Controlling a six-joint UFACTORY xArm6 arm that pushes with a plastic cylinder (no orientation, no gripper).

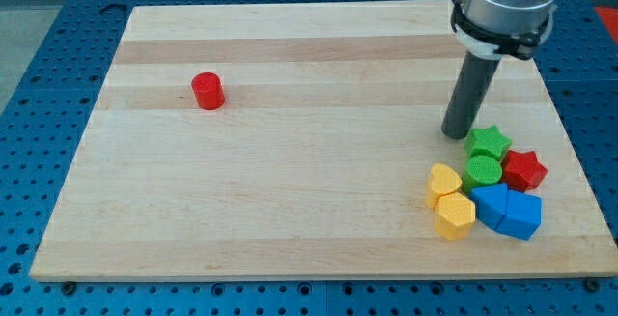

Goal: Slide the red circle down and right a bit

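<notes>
The red circular block (208,91) (upper left of the wooden bench (319,210)) is well apart from my tip (455,134); no pincer is fitted, and the green star-shaped block (489,142) could be disturbed on departure.

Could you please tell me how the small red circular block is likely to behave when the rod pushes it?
The small red circular block looks squat and flat-based, so it probably slides rather than tips. Its round wall may let it slip off my tip if hit off-centre. The smooth wooden board should offer little resistance.
</notes>
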